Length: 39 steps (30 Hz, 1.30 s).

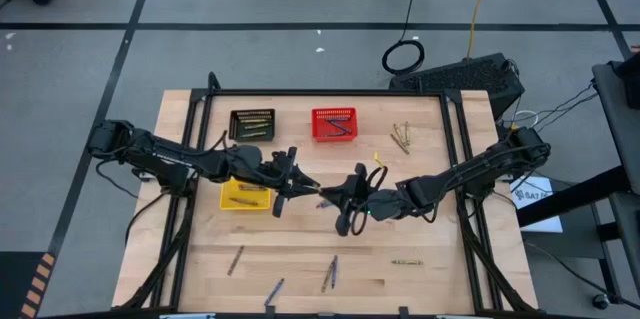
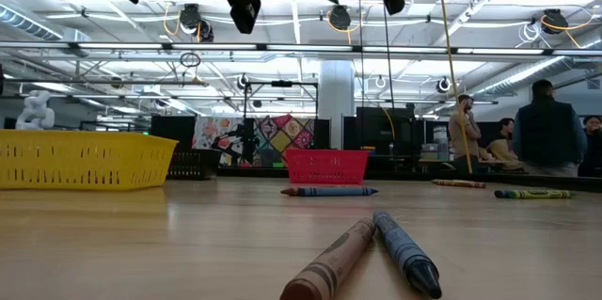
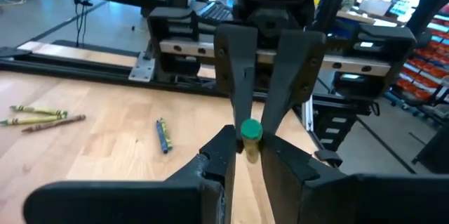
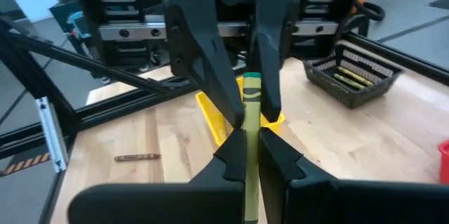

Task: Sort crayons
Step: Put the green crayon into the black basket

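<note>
light: bright, even, from ceiling fixtures (image 2: 339, 18) | shadows: soft | blur: nearest crayons (image 2: 367, 253) in low view

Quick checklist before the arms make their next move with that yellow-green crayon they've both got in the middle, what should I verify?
1. Right gripper jaws shut on the yellow-green crayon: ok.
2. Left gripper lined up at the crayon's free end, facing the right gripper: ok.
3. Crayon lifted clear of the table: ok, both arms hang well above it in the low view.
4. Black basket holds matching yellow-green crayons and nothing covers it: ok.
5. All crayons sorted: not ok, loose crayons lie near the front edge and more near the back right.
</note>
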{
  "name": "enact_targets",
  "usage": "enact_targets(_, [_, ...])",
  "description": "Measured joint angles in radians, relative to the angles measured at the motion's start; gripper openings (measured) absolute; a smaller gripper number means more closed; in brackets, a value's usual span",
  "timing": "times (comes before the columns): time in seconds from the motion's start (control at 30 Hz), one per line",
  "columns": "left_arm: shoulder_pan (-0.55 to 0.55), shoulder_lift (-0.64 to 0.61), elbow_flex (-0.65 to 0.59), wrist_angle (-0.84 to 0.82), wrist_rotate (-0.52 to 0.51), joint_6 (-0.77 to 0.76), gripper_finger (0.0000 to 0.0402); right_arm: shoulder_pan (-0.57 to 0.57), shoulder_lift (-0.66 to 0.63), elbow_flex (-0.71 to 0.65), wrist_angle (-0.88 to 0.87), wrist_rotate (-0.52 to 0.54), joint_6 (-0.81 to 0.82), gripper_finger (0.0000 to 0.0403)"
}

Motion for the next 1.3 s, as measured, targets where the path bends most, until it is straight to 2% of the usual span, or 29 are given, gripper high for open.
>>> enact_targets(0.57, [0.004, 0.0, 0.0, 0.022, 0.005, 0.001, 0.0069, -0.035, 0.0, 0.0, 0.018, -0.024, -0.024, 0.0])
enact_targets(0.87, [0.014, 0.0, 0.0, 0.022, 0.024, 0.004, 0.0012, -0.035, 0.0, 0.0, 0.018, -0.02, -0.031, 0.0])
enact_targets(1.13, [0.014, 0.0, 0.0, 0.02, 0.031, 0.008, 0.0011, -0.035, 0.0, 0.0, 0.018, -0.019, -0.034, 0.0002])
enact_targets(1.3, [0.014, 0.0, 0.0, 0.02, 0.036, 0.009, 0.0011, -0.035, 0.0, 0.0, 0.019, -0.017, -0.031, 0.0029])
